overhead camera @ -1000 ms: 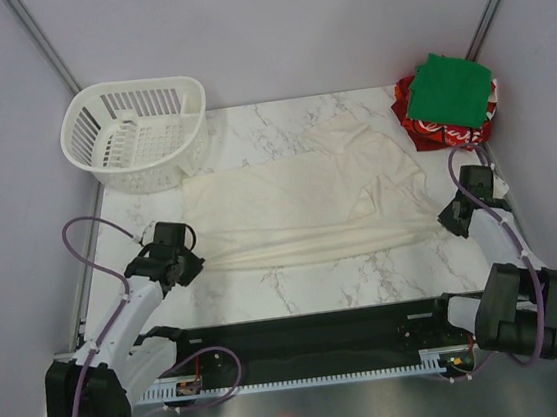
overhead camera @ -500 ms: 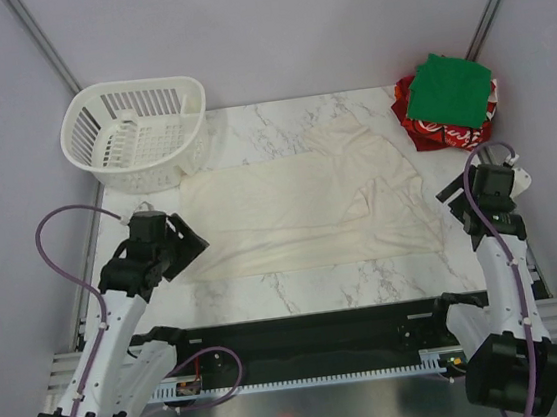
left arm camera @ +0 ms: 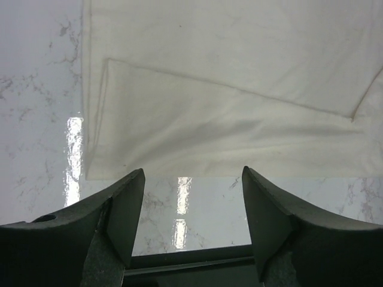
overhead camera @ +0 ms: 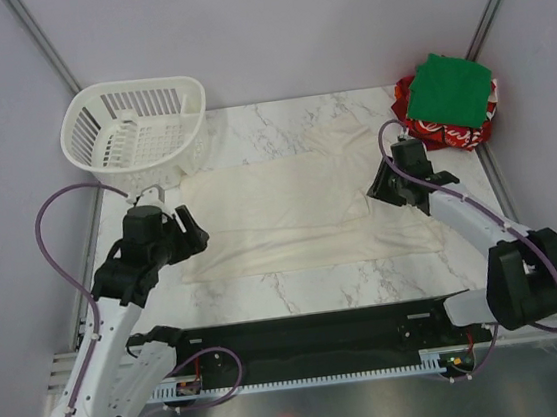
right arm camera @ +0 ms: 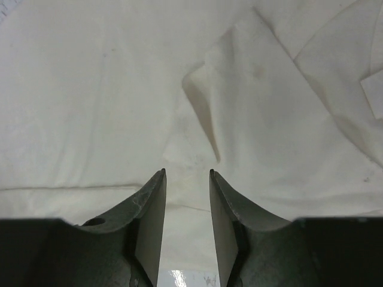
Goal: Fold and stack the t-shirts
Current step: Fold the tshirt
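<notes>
Cream t-shirt (overhead camera: 289, 212) spread flat mid-table
Left gripper (left arm camera: 192, 179) gapes wide and empty above the shirt's near-left edge; right gripper (right arm camera: 187, 179) hangs over a wrinkle by the sleeve, jaws narrowly parted, gripping nothing; green t-shirt (overhead camera: 453, 90) lies on red t-shirt (overhead camera: 429, 131), far right.

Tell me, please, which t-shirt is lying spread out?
The cream t-shirt, spread across the table; the green t-shirt and red t-shirt sit folded, stacked in the far right corner.

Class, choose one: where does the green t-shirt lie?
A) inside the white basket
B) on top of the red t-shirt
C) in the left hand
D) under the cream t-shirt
B: the folded green t-shirt rests on the red t-shirt, whose edges show around it.
</notes>
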`<state>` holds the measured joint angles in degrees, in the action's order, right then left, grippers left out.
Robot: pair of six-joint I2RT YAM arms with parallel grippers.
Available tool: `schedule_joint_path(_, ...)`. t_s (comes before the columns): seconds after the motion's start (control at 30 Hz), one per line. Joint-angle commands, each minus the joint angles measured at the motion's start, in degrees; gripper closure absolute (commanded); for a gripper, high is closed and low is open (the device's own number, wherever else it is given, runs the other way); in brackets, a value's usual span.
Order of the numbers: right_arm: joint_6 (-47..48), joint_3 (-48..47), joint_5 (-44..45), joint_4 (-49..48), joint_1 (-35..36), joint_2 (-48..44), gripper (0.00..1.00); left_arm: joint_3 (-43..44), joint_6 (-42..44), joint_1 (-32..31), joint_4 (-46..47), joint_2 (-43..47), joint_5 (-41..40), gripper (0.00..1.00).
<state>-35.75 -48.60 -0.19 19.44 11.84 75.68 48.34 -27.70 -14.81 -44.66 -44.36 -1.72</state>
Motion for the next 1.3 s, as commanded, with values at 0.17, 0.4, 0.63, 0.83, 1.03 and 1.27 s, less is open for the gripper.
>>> schedule_joint_path(0.17, -0.3, -2.3, -0.8, -5.9, 3.3, 11.2, 0.58, -4.9, 3.2, -0.2, 4.1, 10.3, -8.2, 0.28)
schedule_joint_path(0.4, -1.0, -2.8, 1.6, -6.5, 5.5, 15.2, 0.58, -4.8, 3.5, -0.2, 4.1, 9.5, -8.4, 0.28)
schedule_joint_path(0.63, 0.2, -2.6, 6.2, -3.7, 5.6, 13.2, 0.5, -4.9, 3.6, -0.2, 4.1, 10.3, -9.0, 0.28)
schedule_joint_path(0.83, 0.7, -1.8, 6.9, -3.3, 5.5, 12.1, 0.5, -4.9, 3.6, -0.2, 4.2, 10.0, -8.9, 0.28)
schedule_joint_path(1.03, 0.4, -1.5, 5.8, -4.8, 5.5, 14.2, 0.5, -5.0, 3.6, -0.2, 4.1, 10.3, -9.2, 0.28)
schedule_joint_path(1.27, 0.4, -0.6, 5.2, -5.9, 5.5, 15.5, 0.51, -5.0, 3.5, -0.2, 4.1, 10.1, -9.4, 0.28)
